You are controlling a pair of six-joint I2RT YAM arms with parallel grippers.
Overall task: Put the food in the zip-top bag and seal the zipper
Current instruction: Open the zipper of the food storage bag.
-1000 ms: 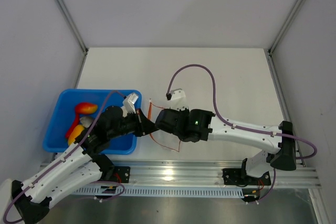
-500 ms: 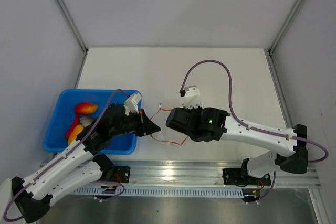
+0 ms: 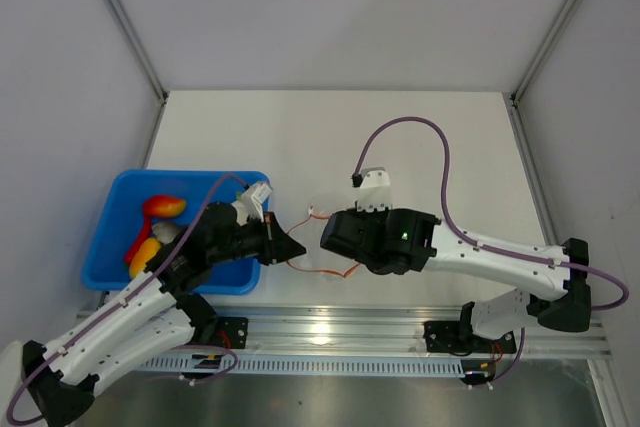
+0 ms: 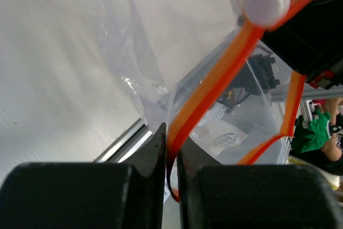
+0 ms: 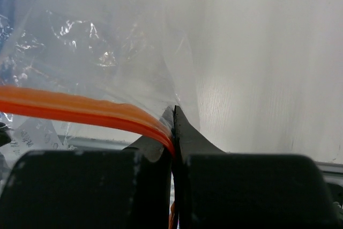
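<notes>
- the blue tray [image 3: 105, 257] sits far left with the food [image 3: 163, 207] inside, close beside the zip-top bag [image 5: 96, 52]; the left arm is nearer it.
- the zip-top bag is held between both arms, its mouth running side to side.
- the left gripper [image 4: 170, 135] and right gripper [image 5: 173, 113] each pinch the zipper [image 4: 214, 87] tight.

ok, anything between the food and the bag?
Yes. The left gripper, shut on the zipper, and its arm hang over the right side of the blue tray, between the food and the zip-top bag. The right gripper pinches the zipper too.
</notes>
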